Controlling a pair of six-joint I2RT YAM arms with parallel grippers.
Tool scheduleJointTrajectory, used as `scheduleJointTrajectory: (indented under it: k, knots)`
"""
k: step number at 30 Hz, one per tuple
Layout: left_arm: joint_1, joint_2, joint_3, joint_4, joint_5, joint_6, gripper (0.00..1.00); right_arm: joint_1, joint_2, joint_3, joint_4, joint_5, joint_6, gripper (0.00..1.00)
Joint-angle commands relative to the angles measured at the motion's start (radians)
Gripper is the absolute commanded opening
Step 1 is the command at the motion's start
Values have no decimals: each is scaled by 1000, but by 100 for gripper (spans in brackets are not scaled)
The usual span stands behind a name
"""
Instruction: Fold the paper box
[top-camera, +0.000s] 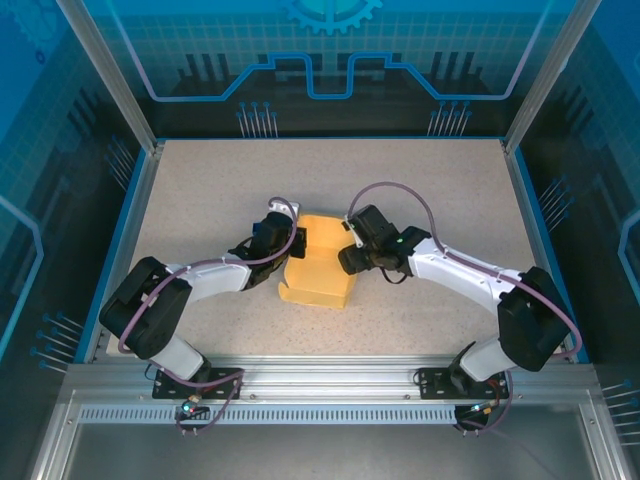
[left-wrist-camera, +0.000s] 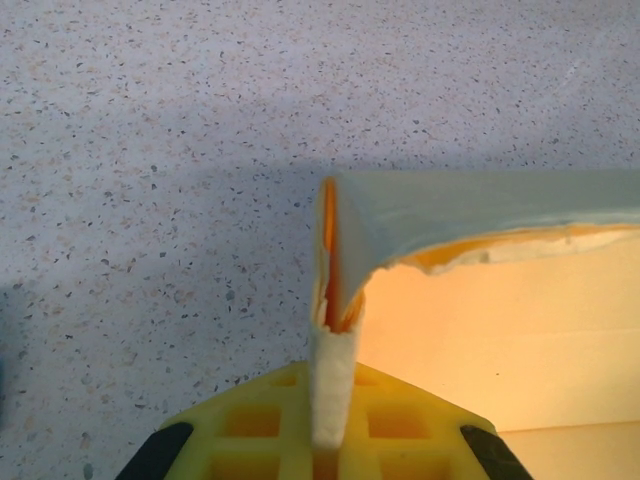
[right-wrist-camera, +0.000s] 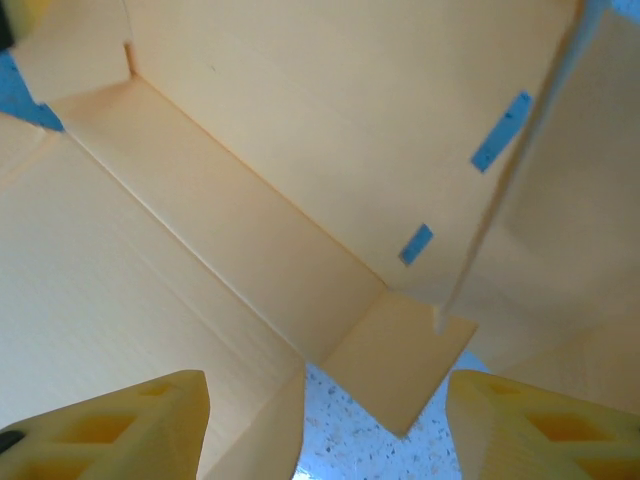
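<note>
The worktop (top-camera: 430, 190) is a pale speckled slab with a blue rim. It sits inside an aluminium-framed booth whose walls glow blue with a circuit-line pattern. The paper box (top-camera: 318, 268) lies near the middle of the worktop, pale yellow and partly raised, right between the two hands.

The left arm reaches up from its base at the near edge and bends in toward the box's left side. Its hand (top-camera: 292, 243) is against the far-left corner of the box. In its wrist camera, the left hand (left-wrist-camera: 335, 385) is clenched on an upright wall of the paper box (left-wrist-camera: 500, 320). The thin cardboard edge is pinched between the yellow fingers (left-wrist-camera: 250, 425), and a flap curls away to the right over the orange-lit inside.

The right arm comes in from the other side, elbow out wide, with a purple cable looping over it. Its hand (top-camera: 349, 243) is at the box's far-right edge. Its wrist camera looks into the paper box (right-wrist-camera: 250, 150), showing the creased panels, a corner flap and two small blue marks (right-wrist-camera: 500, 131) on a wall. This hand (right-wrist-camera: 325, 383) is released, its yellow fingers (right-wrist-camera: 150, 425) spread wide and gripping nothing. A patch of speckled worktop (right-wrist-camera: 350, 440) shows between them.
</note>
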Motion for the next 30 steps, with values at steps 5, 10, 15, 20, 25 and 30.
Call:
scheduleJointTrajectory:
  k: [5,10,15,20,25,30]
  knots:
    - [-8,6,31,1,2,2,0,-20,-28,-42,-11,-7,77,66]
    - [-7,-8,21,-3,0,3,0,-20,-15,-55,62,-65,86,65]
    - [-8,-19,13,-3,0,3,0,-20,-29,-45,154,-124,86,63]
    - [-8,-22,9,1,3,1,0,-20,-10,-16,222,-194,86,60]
    - [-7,-27,4,-1,5,-1,0,-19,32,8,245,-230,89,58]
    - [-8,-39,-2,-5,0,5,0,-19,16,5,213,-210,63,57]
